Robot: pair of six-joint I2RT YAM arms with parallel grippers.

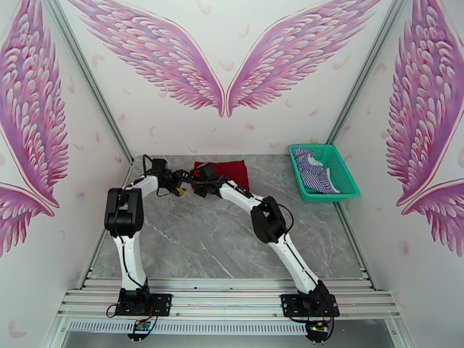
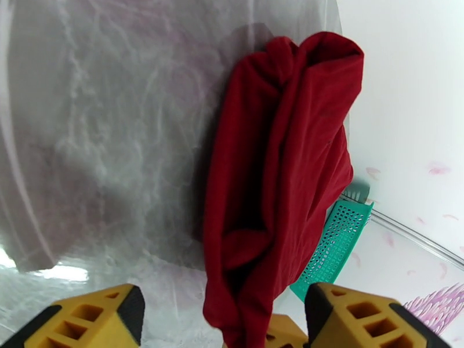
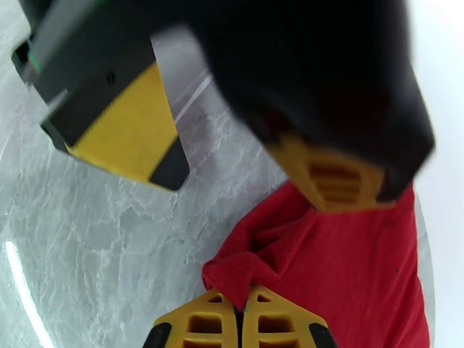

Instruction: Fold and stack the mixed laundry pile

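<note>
While the soft dark red cloth T-shirt (image 1: 235, 168) lies bunched at the upper centre of the overhead view, on the far part of the grey marble-patterned tabletop (image 1: 191, 245), the thin blue-and-white striped shirt (image 1: 313, 169) sits crumpled in the teal plastic mesh basket (image 1: 327, 196) at the upper right, well apart from it.

The T-shirt looks light and quite limp. It will likely sag, twist and double over wherever it is unsupported, and its layers may cling together. A pinch at a hem corner or shoulder seam, taking one edge and not a thick wad, should serve best. Two well-separated holds seem needed to spread it flat.

The right gripper (image 3: 240, 317), at the bottom of its wrist view, has its yellow fingers pressed together on a folded corner of the red cloth. The left gripper (image 2: 223, 308) stands wide and grips nothing, though the rumpled T-shirt runs down between its yellow fingers (image 2: 87, 320).

From above, the left arm rises from the lower left, bends sharply at the elbow and reaches right. The right arm leans diagonally from the lower right. Both wrists meet at the T-shirt's left edge.
</note>
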